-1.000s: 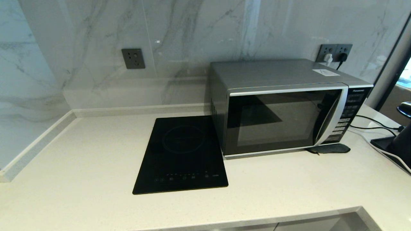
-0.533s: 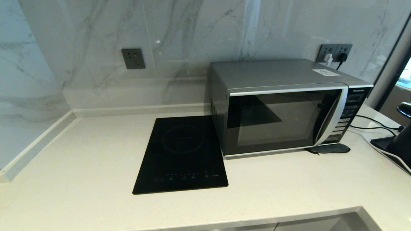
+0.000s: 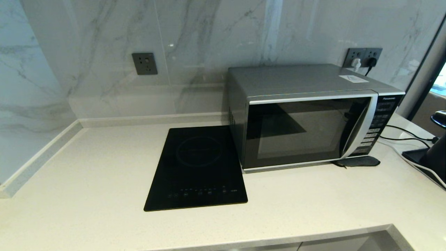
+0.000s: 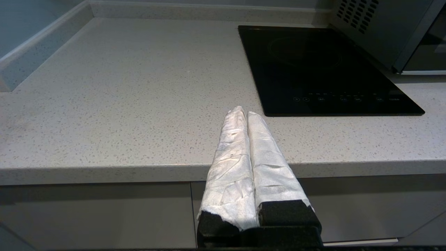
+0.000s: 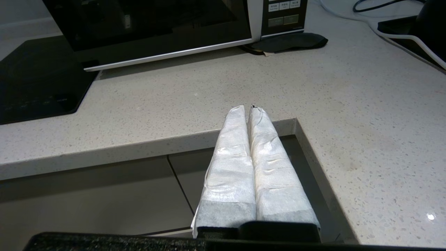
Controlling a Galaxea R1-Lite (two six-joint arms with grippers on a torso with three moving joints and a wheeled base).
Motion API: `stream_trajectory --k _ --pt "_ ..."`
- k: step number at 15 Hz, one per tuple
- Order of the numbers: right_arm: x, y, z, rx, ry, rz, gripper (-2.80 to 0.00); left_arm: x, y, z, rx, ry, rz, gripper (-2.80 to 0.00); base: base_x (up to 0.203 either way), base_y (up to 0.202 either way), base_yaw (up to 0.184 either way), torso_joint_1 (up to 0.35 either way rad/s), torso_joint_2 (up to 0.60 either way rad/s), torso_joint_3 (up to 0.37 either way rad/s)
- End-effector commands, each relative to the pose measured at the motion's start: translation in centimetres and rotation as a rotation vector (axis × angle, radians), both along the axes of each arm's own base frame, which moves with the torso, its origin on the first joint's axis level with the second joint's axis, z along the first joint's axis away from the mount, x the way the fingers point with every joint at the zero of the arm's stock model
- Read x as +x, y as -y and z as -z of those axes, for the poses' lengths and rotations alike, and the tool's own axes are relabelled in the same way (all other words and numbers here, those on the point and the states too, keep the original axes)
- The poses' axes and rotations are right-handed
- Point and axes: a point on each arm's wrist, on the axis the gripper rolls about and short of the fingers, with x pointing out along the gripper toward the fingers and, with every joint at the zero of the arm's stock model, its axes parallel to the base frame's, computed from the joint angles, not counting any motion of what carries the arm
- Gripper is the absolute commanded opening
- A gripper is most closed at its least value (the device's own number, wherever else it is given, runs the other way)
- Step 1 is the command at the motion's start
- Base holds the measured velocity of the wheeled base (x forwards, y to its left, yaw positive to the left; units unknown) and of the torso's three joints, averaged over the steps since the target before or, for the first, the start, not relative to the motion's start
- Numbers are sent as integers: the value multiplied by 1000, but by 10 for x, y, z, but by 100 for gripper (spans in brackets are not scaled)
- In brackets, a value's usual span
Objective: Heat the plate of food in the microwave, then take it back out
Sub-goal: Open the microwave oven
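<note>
The silver-grey microwave (image 3: 310,115) stands at the back right of the counter with its dark glass door closed; its side (image 4: 376,28) and its door (image 5: 150,24) also show in the wrist views. The plate of food is out of view. My left gripper (image 4: 245,113) hangs shut and empty in front of the counter's front edge, left of the hob. My right gripper (image 5: 248,108) is shut and empty too, held before the counter's edge near the inner corner, in front of the microwave. Neither arm shows in the head view.
A flat black induction hob (image 3: 198,167) is set in the counter left of the microwave. A dark pad (image 3: 359,161) lies under the microwave's front right corner. Cables (image 3: 407,136) and a black appliance (image 3: 435,153) sit at the far right. Marble walls close the back and left.
</note>
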Motion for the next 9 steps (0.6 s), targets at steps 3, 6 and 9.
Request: stream_trajectory --k 3,6,9 --pt "0 0 0 2 -2 1 -280 0 0 0 -1 -1 -1 -280 0 0 0 0 0 0" --pt "0 0 0 1 -3 1 -280 0 0 0 -1 -1 -1 -280 0 0 0 0 0 0" --pt "0 0 0 2 -2 1 -280 0 0 0 -1 -1 -1 -280 0 0 0 0 0 0"
